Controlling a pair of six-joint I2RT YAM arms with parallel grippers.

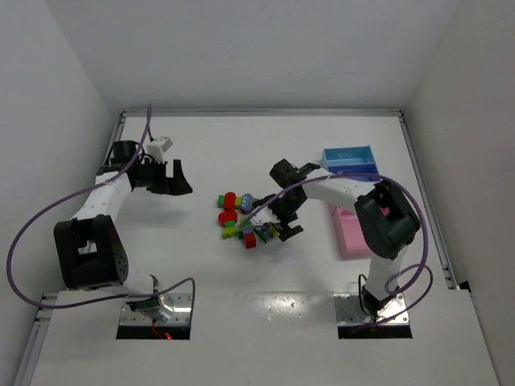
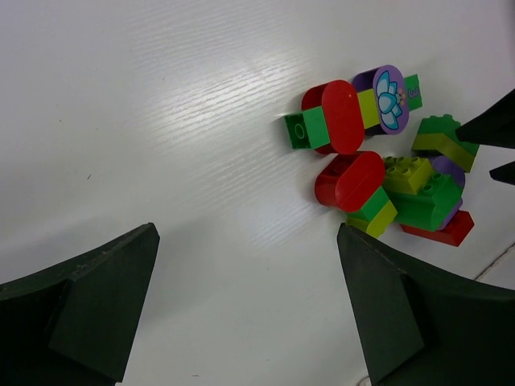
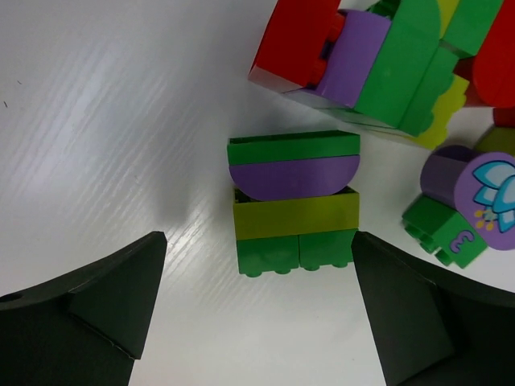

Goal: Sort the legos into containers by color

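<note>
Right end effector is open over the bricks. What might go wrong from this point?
1. The stack lined up with the right end effector joins green, purple and yellow-green bricks; grabbed whole, it fits no single colour container.
2. The flower brick sits close to one finger, so closing may nudge it.
3. The pink tray lies partly under the right arm and might get bumped.

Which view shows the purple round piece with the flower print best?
The left wrist view: the purple flower piece sits whole and sharp, its printed face toward the camera. The right wrist view crops it at the frame's edge. The top external view shows only a small pale speck in the pile.
</note>
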